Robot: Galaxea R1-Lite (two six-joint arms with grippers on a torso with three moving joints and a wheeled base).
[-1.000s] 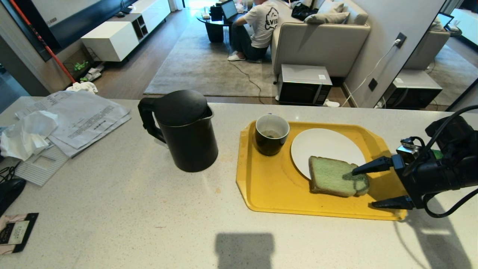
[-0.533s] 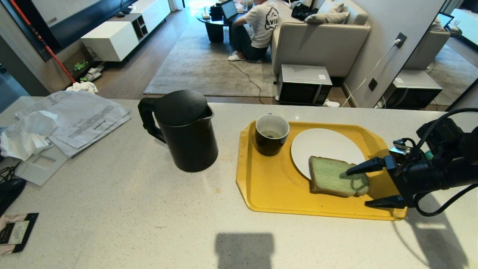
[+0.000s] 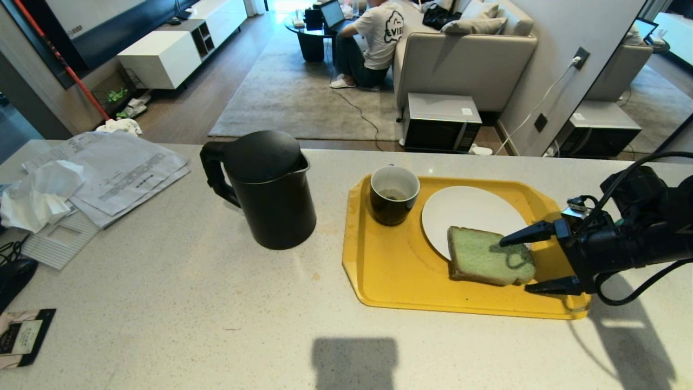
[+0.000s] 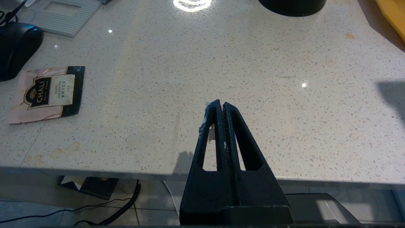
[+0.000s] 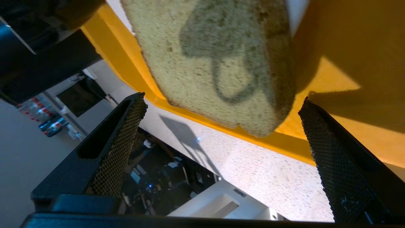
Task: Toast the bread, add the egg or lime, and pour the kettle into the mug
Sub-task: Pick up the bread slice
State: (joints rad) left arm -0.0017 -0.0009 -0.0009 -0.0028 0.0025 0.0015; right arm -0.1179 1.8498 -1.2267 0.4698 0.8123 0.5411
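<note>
The bread (image 3: pixel 487 261) lies half on the white plate (image 3: pixel 471 208) and half on the yellow tray (image 3: pixel 390 265). My right gripper (image 3: pixel 513 266) is open at the bread's right end, one fingertip over its far corner and the other by its near corner. In the right wrist view the bread (image 5: pixel 208 47) sits just ahead of the right gripper (image 5: pixel 223 99), with nothing between the pads. The mug (image 3: pixel 393 195) stands on the tray's far left corner. The kettle (image 3: pixel 265 189) stands left of the tray. My left gripper (image 4: pixel 221 104) is shut and empty over the counter's near edge. Egg and lime are out of view.
Papers and tissues (image 3: pixel 108 173) cover the counter's far left, with a mouse (image 3: pixel 13 273) and a tea sachet (image 4: pixel 47 90) at the near left. Beyond the counter a person (image 3: pixel 373 38) sits on the floor, and a microwave (image 3: pixel 441 122) stands by the sofa.
My right gripper has moved left and slightly away from me, so its open fingers now reach around the bread's right end. The bread, mug and kettle have not moved.
</note>
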